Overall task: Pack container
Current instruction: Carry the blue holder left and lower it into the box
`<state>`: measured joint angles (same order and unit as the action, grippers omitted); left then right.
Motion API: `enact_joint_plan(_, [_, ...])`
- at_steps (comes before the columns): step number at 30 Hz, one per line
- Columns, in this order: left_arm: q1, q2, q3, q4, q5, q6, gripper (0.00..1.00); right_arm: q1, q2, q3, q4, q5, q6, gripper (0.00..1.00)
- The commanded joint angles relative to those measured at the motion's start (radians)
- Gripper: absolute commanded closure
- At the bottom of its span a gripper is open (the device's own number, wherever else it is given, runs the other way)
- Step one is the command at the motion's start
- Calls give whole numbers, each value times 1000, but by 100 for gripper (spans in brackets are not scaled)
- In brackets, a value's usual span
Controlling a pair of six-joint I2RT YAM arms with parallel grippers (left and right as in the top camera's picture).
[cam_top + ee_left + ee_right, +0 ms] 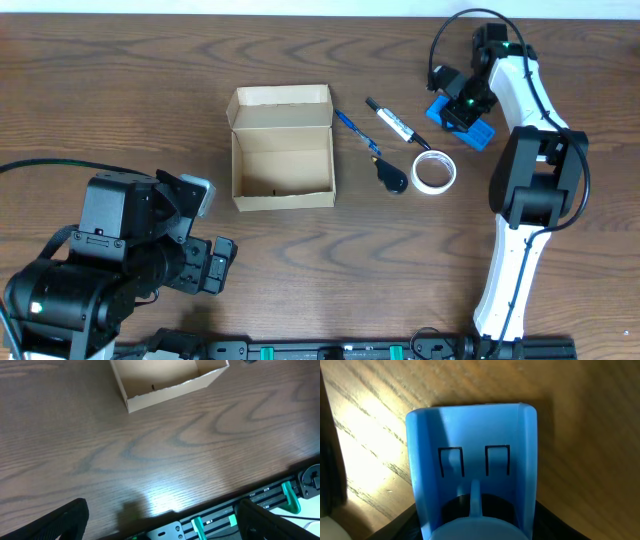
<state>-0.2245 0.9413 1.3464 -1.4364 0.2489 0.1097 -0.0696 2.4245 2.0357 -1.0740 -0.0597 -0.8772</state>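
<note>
Wood-grain counter (120,80): your right hand (462,110) sits over a blue plastic block (472,460); it is grasping it. A tape roll (434,172), marker (396,124), blue pen (355,131) and black piece (391,178) lie between it and the open box (283,199) mid-counter. Your left hand (205,265) hangs released near the box's front.

Container (283,150) sits mid-table (120,90), flap on its far side; rightward lie a pen (356,132), then a marker (397,124), a small fob (391,177) and tape roll (435,171) before them, and a plastic holder (478,133) far right between the right gripper (460,106) fingers.
</note>
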Motion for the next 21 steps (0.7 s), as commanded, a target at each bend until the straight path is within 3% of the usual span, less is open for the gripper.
enact_joint_plan(1, [2, -1, 17, -4, 6, 18, 5, 25, 14, 90, -35, -24, 66, 61])
enact_joint_plan(12, [2, -1, 17, -4, 6, 18, 5, 101, 14, 453, -281, -112, 122, 60])
enact_joint_plan(21, [2, -1, 17, -4, 6, 18, 5, 308, 14, 681, -378, -117, 145, 60])
